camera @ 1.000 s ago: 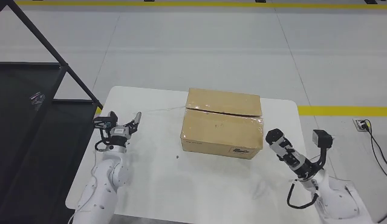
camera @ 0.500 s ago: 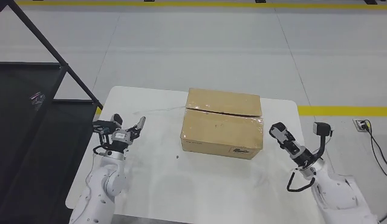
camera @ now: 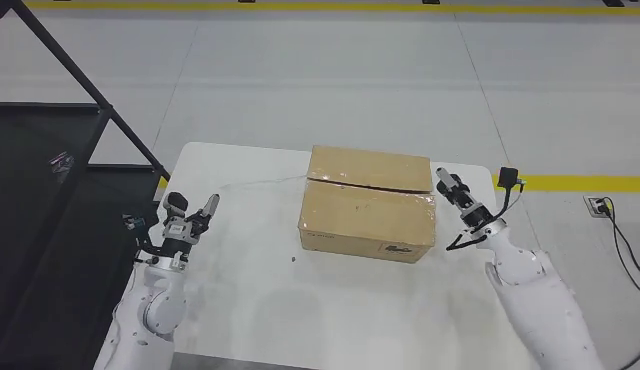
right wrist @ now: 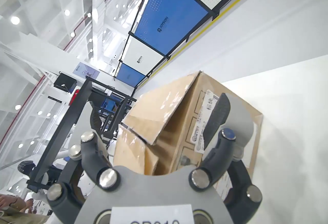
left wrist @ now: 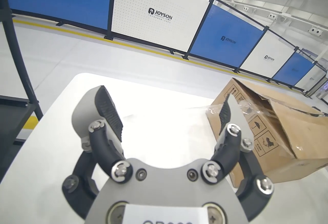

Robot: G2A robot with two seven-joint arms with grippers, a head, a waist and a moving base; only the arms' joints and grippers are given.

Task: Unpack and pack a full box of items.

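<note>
**Shut box mid-bench, both grippers open beside it**

The box (camera: 368, 210) is brown cardboard and sits in the middle of the white bench (camera: 250, 300), toward the far edge, with its long side running left to right. Its top flaps (camera: 365, 170) are folded down. A seam crosses the lid, and the far flap stands a little proud of the near one. What is inside is hidden. Clear tape (left wrist: 225, 107) hangs torn and crinkled at the left end of the seam. Handling symbols are printed on the left end face, and a white label (right wrist: 202, 127) is on the right end face. The cardboard at the flap edges is creased and ragged.

The left gripper (camera: 193, 208) hangs over the left part of the bench, well apart from the box, and points toward the far edge of the bench. Its fingers (left wrist: 107, 109) are spread wide with nothing between them.

The right gripper (camera: 447, 182) is just beside the far right corner of the box. Its fingers (right wrist: 217, 115) are also spread wide and hold nothing. From its wrist view the box's upper right edge shows between them, but I cannot tell whether they touch it.

A small dark speck (camera: 292, 260) lies on the bench just near-left of the box. A black rack (camera: 60, 170) stands to the left of the bench.
</note>
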